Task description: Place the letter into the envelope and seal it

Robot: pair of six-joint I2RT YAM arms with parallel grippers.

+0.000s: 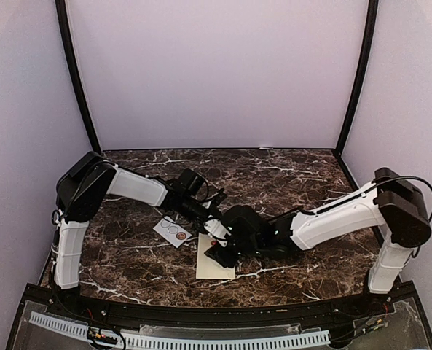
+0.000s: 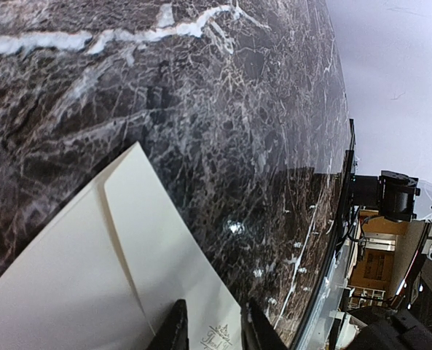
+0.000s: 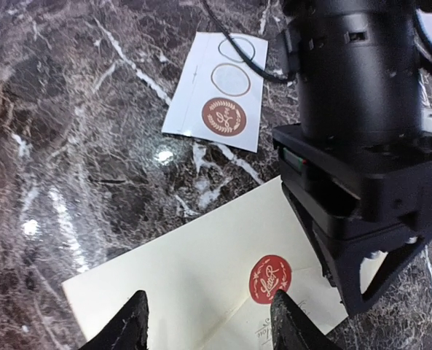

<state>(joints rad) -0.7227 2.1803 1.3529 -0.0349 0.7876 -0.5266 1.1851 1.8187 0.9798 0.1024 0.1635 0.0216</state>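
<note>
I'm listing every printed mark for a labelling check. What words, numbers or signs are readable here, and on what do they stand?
Nothing reads clearly enough to quote.
red seal sticker on the envelope: cursive monogram in a wreath, letters not legible.
brown seal sticker on the sticker sheet: similar monogram, too small to read.
fine print below the red seal: blurred, unreadable.

A dark brown marble table (image 1: pixel 288 168) with white veins, enclosed by plain pale lilac walls (image 1: pixel 216 73) behind and on both sides. Thin black poles (image 1: pixel 76 80) rise at the two back corners. A white slotted strip (image 1: pixel 201 340) runs along the black near edge. Small bright light reflections (image 3: pixel 165 156) dot the glossy stone. Past the table's edge, brown cardboard boxes (image 2: pixel 376 266).
</note>
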